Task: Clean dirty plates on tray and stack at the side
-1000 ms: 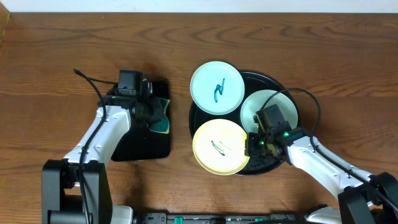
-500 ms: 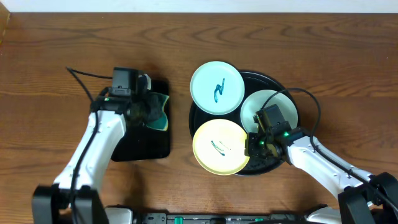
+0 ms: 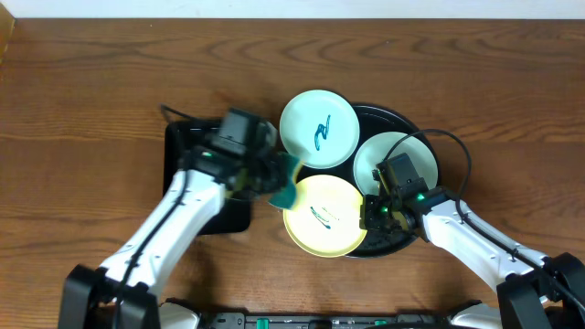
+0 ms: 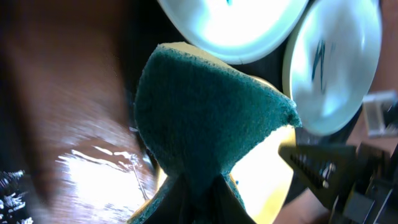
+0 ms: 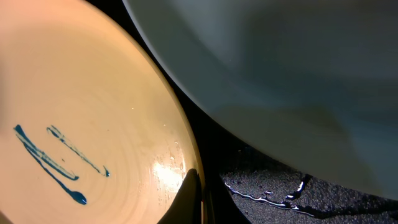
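- Three plates crowd the round tray (image 3: 391, 113). The yellow plate (image 3: 322, 228) is at its front-left and a scribbled mint plate (image 3: 318, 128) at its back-left. Another scribbled mint plate (image 3: 384, 155) is on the right, partly under the right arm. None is stacked at the side yet.
- The left tool (image 3: 271, 175) is clamped narrow on a teal sponge (image 3: 285, 189), which hangs just at the yellow plate's left edge. A shallow pinch on soft foam could let the sponge twist or slip out once it drags across the plate.
- The right tool (image 3: 371, 212) is closed tight at the yellow plate's right rim and seems to pinch it. If it grips only the lip, a hard wipe could pull the plate free or spin it.
- The yellow plate looks to reach over the tray's raised rim. Pressing down near its outer edge could tip it or slide it onto the counter (image 3: 91, 73).
- The back-left mint plate lies very close to the yellow one and also reaches past the rim. A wide stroke could knock it.
- The teal marks (image 5: 53, 162) on the yellow plate are thin, so one light pass might leave traces.
- The rectangular tray (image 3: 178, 146) sits under the left arm, and a low swing back could clip it.
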